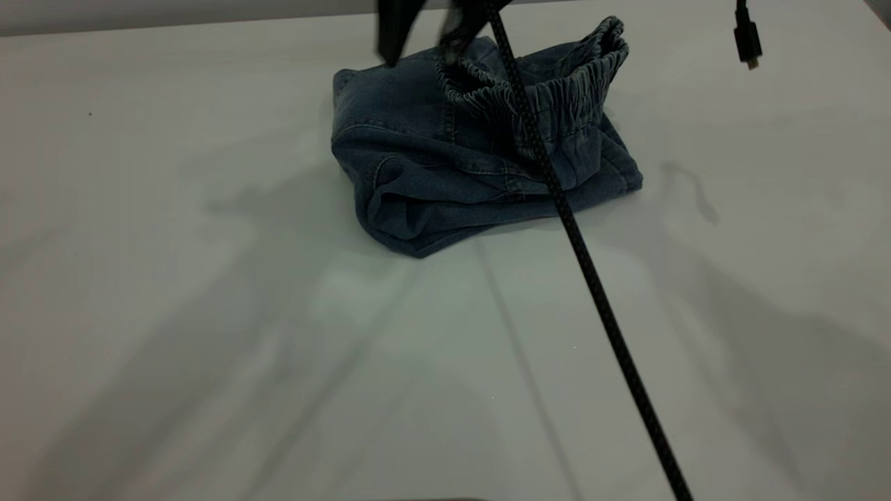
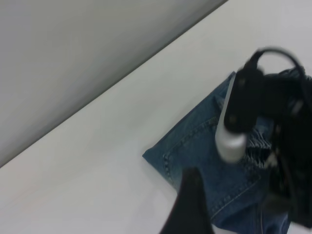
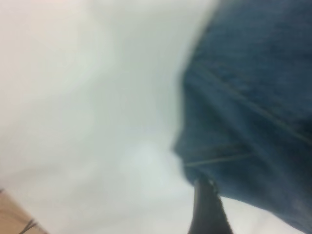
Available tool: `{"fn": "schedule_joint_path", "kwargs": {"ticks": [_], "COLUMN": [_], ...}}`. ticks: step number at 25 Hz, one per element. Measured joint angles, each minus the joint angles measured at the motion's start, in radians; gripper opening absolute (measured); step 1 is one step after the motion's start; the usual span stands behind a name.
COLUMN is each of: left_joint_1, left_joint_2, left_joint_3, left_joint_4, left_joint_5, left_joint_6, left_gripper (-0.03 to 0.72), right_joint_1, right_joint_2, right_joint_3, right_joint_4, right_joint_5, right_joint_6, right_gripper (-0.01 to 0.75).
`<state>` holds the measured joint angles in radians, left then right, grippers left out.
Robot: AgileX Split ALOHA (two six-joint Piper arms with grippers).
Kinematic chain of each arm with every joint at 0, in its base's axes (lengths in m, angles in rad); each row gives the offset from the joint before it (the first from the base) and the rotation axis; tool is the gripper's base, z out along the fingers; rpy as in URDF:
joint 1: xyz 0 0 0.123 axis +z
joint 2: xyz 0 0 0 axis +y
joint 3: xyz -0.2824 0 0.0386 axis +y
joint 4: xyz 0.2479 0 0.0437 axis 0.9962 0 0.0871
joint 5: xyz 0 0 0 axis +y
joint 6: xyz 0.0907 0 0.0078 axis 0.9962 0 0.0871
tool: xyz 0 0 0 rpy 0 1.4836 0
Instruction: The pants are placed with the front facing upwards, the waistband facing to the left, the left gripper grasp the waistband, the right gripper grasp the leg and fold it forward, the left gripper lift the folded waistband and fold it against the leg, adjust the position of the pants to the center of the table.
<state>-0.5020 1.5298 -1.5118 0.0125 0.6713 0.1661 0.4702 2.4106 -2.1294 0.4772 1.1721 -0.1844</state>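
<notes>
While folding: left gripper [image 1: 445,38] clamps the pants [image 1: 480,146] waistband; lay it flat across the leg.
Right gripper: state cannot be told.

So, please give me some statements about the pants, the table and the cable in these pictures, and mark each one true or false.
1. The pants lie spread out flat at full length. False: they are folded into a compact bundle.
2. The elastic waistband stands up on top of the bundle. True.
3. A black braided cable crosses in front of the pants in the exterior view. True.
4. The pants sit at the near edge of the table. False: they sit toward the far side.
5. A second garment lies beside the pants. False: only the pants are on the table.
</notes>
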Motion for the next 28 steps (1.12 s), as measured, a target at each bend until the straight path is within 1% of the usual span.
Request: {"fn": "schedule_joint_path", "kwargs": {"ticks": [4,7,11,13,19,22,28], "left_joint_1": [0.000,0.000,0.000,0.000,0.000,0.000,0.000], "left_joint_2": [0.000,0.001,0.002,0.002,0.006,0.015,0.037], "left_joint_3": [0.000,0.000,0.000,0.000,0.000,0.000,0.000], "left_joint_4": [0.000,0.000,0.000,0.000,0.000,0.000,0.000], "left_joint_5": [0.000,0.000,0.000,0.000,-0.002,-0.004,-0.006], "left_joint_6": [0.000,0.000,0.000,0.000,0.000,0.000,0.000], "left_gripper": [0.561,0.561,0.561,0.561,0.561,0.561,0.561], "right_joint_1": [0.001,0.001,0.001,0.001,0.001,0.001,0.007], "right_joint_2": [0.070,0.115,0.120,0.118,0.100,0.095,0.094], "right_joint_3": [-0.001,-0.001,-0.001,-0.001,-0.001,-0.001,-0.001], "right_joint_4": [0.019,-0.005,-0.127,-0.225,-0.492,-0.543,-0.593], "right_joint_5": [-0.015,-0.046,-0.090,-0.104,-0.099,-0.093,-0.071], "right_joint_6": [-0.010,-0.006,0.069,0.133,0.287,0.333,0.343], "right_gripper": [0.390,0.390,0.390,0.390,0.390,0.390,0.388]}}
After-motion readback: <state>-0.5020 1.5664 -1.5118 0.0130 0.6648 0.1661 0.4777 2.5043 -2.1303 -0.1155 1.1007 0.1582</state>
